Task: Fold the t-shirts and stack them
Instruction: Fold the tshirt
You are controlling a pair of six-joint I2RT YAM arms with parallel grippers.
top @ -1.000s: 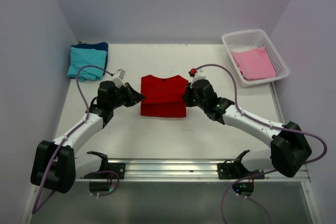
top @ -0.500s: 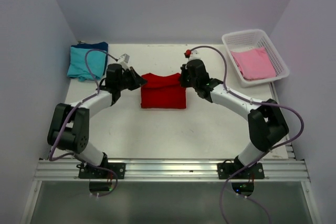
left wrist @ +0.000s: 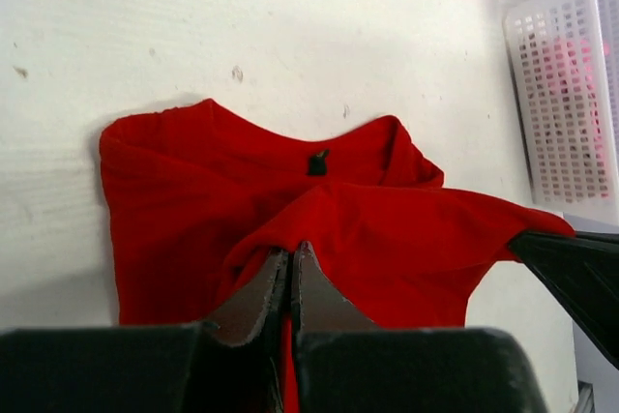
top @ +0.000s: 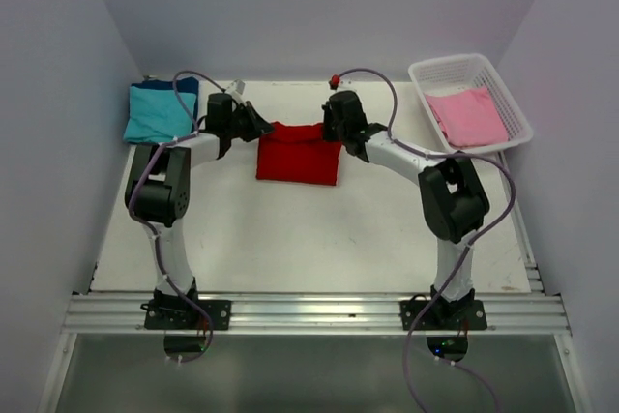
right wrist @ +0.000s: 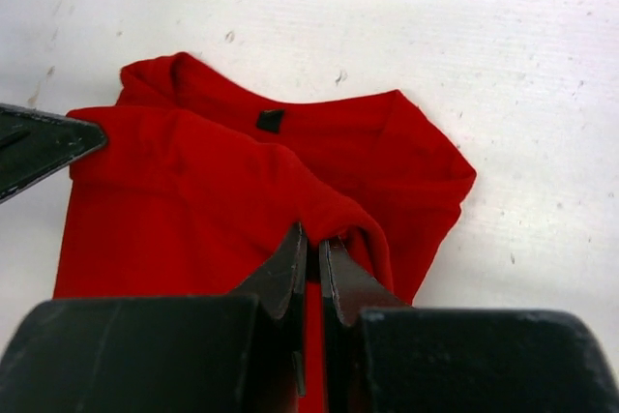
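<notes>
White table (top: 290, 229), red t-shirt (top: 298, 160) (half folded)

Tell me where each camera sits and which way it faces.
Top external: above and behind the bases, looking down at the table; both arms show, meeting at the red t-shirt.
Left wrist: on the left arm, looking down over the shirt's collar; left pincer shut on cloth.
Right wrist: likewise on the right arm; right pincer shut on cloth.
Shared: both wrist views show the collar label.
</notes>
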